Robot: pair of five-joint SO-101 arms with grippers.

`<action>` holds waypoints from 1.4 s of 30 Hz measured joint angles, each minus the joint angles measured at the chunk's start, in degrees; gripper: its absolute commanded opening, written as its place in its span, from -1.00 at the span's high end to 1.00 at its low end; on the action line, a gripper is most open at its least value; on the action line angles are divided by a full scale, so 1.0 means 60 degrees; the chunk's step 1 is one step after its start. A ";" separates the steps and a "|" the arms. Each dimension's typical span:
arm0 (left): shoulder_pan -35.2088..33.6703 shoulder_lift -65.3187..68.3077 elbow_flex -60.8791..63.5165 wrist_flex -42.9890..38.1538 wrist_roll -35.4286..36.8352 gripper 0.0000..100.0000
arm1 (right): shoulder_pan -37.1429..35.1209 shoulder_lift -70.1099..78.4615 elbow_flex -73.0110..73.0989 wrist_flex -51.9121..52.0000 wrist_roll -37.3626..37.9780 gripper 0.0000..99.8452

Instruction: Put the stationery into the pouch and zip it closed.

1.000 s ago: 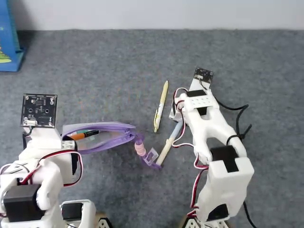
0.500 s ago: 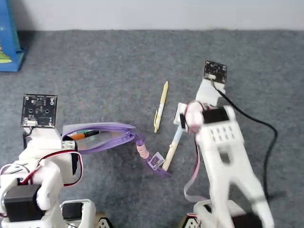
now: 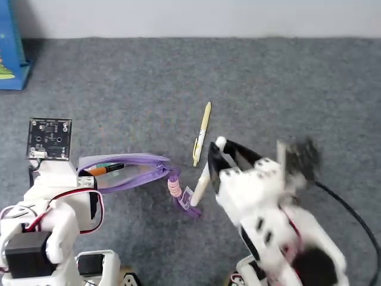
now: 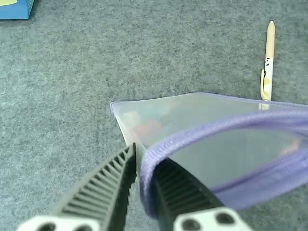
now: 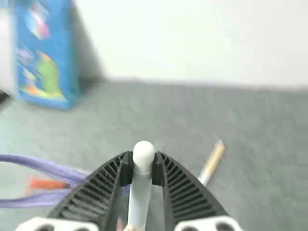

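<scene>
Held purple pouch (image 4: 207, 139) by rim, clamped in left end effector (image 4: 139, 155), propping mouth open | clamped pale-blue pen (image 5: 137, 202) in right end effector (image 5: 143, 162), probably for insertion

One purple pouch (image 3: 122, 170) with one beaded zipper pull (image 3: 175, 187). Three writing tools: one yellow pen (image 3: 202, 134) at twelve o'clock, one pale pen (image 3: 199, 187) at its six o'clock, one orange marker (image 3: 106, 169) inside the pouch. Two arms: left arm (image 3: 47, 220), right arm (image 3: 268, 208). One blue box (image 3: 11, 53) at ten o'clock.
</scene>
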State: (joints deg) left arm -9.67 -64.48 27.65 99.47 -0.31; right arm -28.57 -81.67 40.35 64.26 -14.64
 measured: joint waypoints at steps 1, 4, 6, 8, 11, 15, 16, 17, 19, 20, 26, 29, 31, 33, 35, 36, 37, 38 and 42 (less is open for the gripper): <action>0.0000 0.0000 0.0000 0.0000 0.0000 0.98 | -0.0103 -0.0249 0.0000 0.0000 0.0000 0.99; 0.0000 0.0000 0.0000 0.0000 0.0000 0.98 | -0.0132 -0.0894 0.0015 0.0000 0.0000 0.99; 0.0000 0.0000 0.0000 0.0000 0.0000 0.98 | -0.0220 -0.1275 0.0015 -0.0073 0.0000 0.99; 0.0000 0.0000 0.0000 0.0000 0.0000 0.98 | -0.0234 -0.1641 0.0015 -0.0308 0.0000 0.99; 0.0000 0.0000 0.0000 0.0000 0.0000 0.98 | -0.0264 -0.2198 0.0015 -0.0952 0.0000 0.99; 0.0000 0.0000 0.0000 0.0000 0.0000 0.98 | -0.1216 -0.2535 0.0015 -0.1846 0.0000 0.99; 0.0000 0.0000 0.0000 0.0000 0.0000 0.98 | -0.1509 -0.2535 0.0015 -0.2037 0.0000 0.99; 0.0000 0.0000 0.0000 0.0000 0.0000 0.98 | -0.1744 -0.2535 0.0015 -0.2212 0.0000 0.99; 0.0000 0.0000 0.0000 0.0000 0.0000 0.98 | -0.2154 -0.2535 0.0015 -0.2535 0.0000 0.99; 0.0000 0.0000 0.0000 0.0000 0.0000 0.98 | -0.2344 -0.2535 0.0015 -0.2681 0.0000 0.99; 0.0000 0.0000 0.0000 0.0000 0.0000 0.98 | -0.2667 -0.2549 0.1275 -0.4454 0.0088 0.99; 0.0000 0.0000 0.0000 0.0000 0.0000 0.98 | -0.2725 -0.2535 0.2418 -0.5670 0.0659 0.99; 0.0000 0.0000 0.0000 0.0000 0.0000 0.98 | -0.2740 -0.2535 0.3179 -0.6491 0.1040 0.99; 0.0000 0.0000 0.0000 0.0000 0.0000 0.98 | -0.2755 -0.2520 0.3751 -0.7165 0.1348 0.99; 0.0000 0.0000 0.0000 0.0000 0.0000 0.98 | -0.2755 -0.2520 0.4161 -0.7487 0.1524 0.99; 0.0000 0.0000 0.0000 0.0000 0.0000 0.98 | -0.2769 -0.2520 0.4322 -0.7560 0.1568 0.99; 0.0000 0.0000 0.0000 0.0000 0.0000 0.98 | -0.2769 -0.2520 0.4498 -0.7604 0.1597 0.98; 0.0000 0.0000 0.0000 0.0000 0.0000 0.98 | -0.2769 -0.2520 0.4659 -0.7648 0.1597 0.98; 0.0015 0.0000 0.0000 0.0000 0.0000 0.98 | -0.2769 -0.2505 0.5114 -0.7590 0.1656 0.79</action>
State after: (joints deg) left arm -9.58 -64.48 27.65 99.47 -0.31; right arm -45.19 -96.70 71.03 18.73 -4.70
